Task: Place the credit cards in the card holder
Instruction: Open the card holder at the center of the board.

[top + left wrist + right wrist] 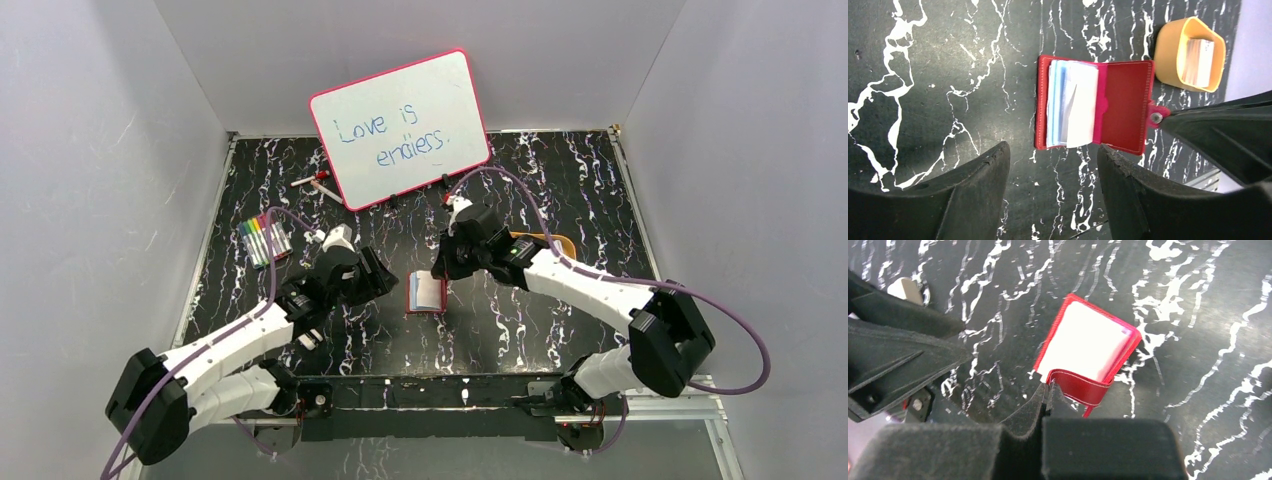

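Pinching the card holder (1123, 100) by its cover

My left gripper (1053, 150) hovers, fingers spread, beside the open red card holder on the marbled table (948, 75). My right gripper (1048, 387) pinches its cover edge. Farther right, credit cards (1200, 62) stand in a yellow-orange tray (1168, 50).

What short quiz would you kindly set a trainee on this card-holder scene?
1. True or false: the left gripper is open and holds nothing.
2. Fill in: the right gripper is shut on the red flap of the open ____.
3. Where does the stack of credit cards sit? A: in the yellow-orange tray; B: in the left gripper; C: in the right gripper.
Key: 1 true; 2 card holder; 3 A.
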You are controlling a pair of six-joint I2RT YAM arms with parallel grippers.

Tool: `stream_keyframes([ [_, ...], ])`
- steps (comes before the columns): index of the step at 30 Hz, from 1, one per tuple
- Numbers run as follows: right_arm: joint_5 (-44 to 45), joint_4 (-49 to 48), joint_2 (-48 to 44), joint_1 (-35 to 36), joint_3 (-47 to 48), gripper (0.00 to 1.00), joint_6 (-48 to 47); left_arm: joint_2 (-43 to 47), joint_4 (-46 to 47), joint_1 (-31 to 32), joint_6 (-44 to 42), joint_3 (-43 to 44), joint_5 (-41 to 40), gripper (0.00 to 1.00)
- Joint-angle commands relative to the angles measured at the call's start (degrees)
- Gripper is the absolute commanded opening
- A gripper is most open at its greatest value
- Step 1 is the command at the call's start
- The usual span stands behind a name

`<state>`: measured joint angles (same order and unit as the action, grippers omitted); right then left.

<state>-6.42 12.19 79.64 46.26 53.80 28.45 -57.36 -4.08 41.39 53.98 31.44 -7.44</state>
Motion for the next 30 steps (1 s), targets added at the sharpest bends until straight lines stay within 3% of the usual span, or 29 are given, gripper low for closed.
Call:
stream_keyframes([
  [1,10.63,4.11,-2.92,0.05,-0.11,0.00,1.80,-2.13,0.24,-0.14,-1.16,-0.24,-0.76,0.61],
  [9,20.07,13.60,-7.32,-1.48,-6.04,0.00,2.91,-5.10,1.89,-0.08,-2.20,-0.79,-0.74,0.61],
  [10,20.37,14.37,-7.57,-1.83,-6.75,0.04,3.15,-5.12,2.10,-0.10,-2.20,-0.99,-0.61,0.61],
  [11,20.76,15.18,-7.93,-1.92,-7.01,0.10,3.19,-5.13,2.21,-0.08,-2.32,-1.03,-0.56,0.61],
  [12,21.15,16.03,-8.30,-1.94,-6.85,0.28,3.12,-5.20,2.23,-0.12,-2.40,-1.11,-0.49,0.61],
  [14,22.12,18.12,-9.60,-1.92,-5.65,0.50,2.91,-5.17,1.87,-0.11,-2.54,-1.00,-0.63,0.61],
  [17,19.77,18.14,-13.35,-1.49,-2.61,0.66,0.51,-4.61,1.44,-0.13,-2.87,-0.94,-1.02,0.61],
  [21,14.49,16.60,-12.56,0.03,2.76,0.70,-1.36,-3.41,1.03,-0.08,-3.25,-0.88,-2.37,0.61],
  [27,14.61,12.17,-5.33,5.73,8.25,0.71,-0.22,-2.91,-1.27,-0.09,-2.95,-0.07,-4.21,0.61],
  [30,14.30,12.07,1.22,7.45,11.70,0.78,0.56,-1.37,-2.40,-0.13,-1.79,-0.74,-5.83,0.61],
])
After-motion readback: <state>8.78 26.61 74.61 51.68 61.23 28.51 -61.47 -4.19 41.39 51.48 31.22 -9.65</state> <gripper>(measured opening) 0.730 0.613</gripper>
